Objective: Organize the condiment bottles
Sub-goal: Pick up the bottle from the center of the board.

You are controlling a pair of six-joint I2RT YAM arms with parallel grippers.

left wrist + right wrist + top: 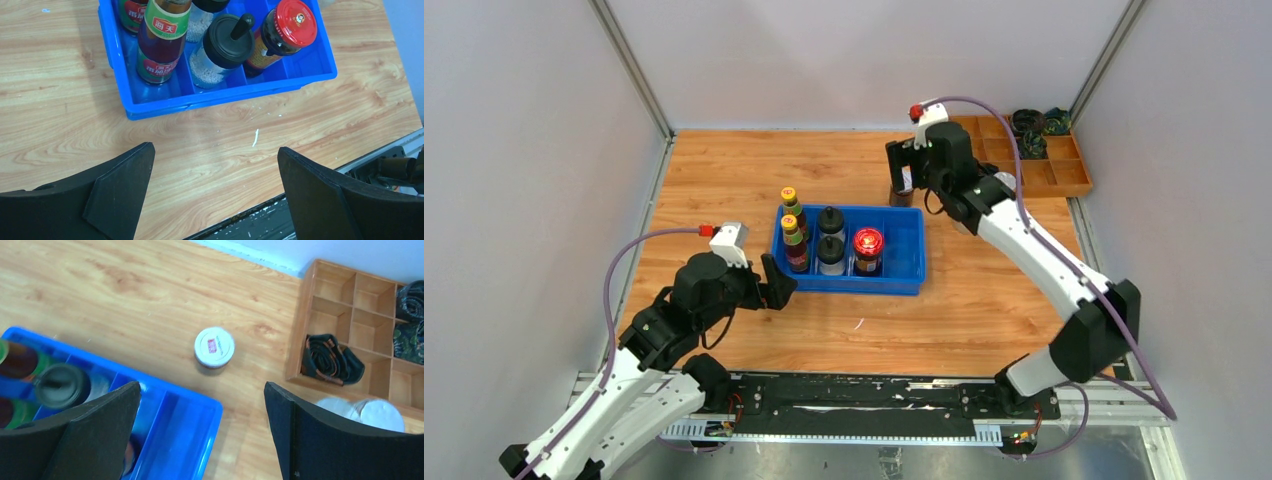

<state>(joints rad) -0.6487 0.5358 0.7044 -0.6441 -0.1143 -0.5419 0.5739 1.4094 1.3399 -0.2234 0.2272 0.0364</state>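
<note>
Bolted across the near edge, a black rail [874, 405] is carrying both arm bases. Beyond it a wood-grain worktop [724, 180] is stretching back to pale grey wall panels framed by metal posts. A blue bin [911, 255] is sitting near the middle of the worktop. A wooden tray [1056, 178] is lying in the far right corner, with coiled black and green items [1030, 125] in its far compartments.

Inside the bin, two yellow-capped sauce bottles [793, 240] are standing upright in the left compartment. Two black-lidded shakers [831, 252] are standing in the next one, and a red-lidded jar [868, 245] in the third.

The left pincer [779, 283] is hovering just off the bin's near left corner, its fingers spread wide and gripping nothing. In its wrist view the bottles are standing beyond the fingertips.

The right pincer [902, 175] is hanging with its fingers wide apart above a white-lidded jar [214, 347]. That jar is standing on the worktop between the bin's far right corner and the tray, touching neither finger. Two pale round lids [382, 415] are showing just beside the tray's near wall, partly hidden behind the right finger.
</note>
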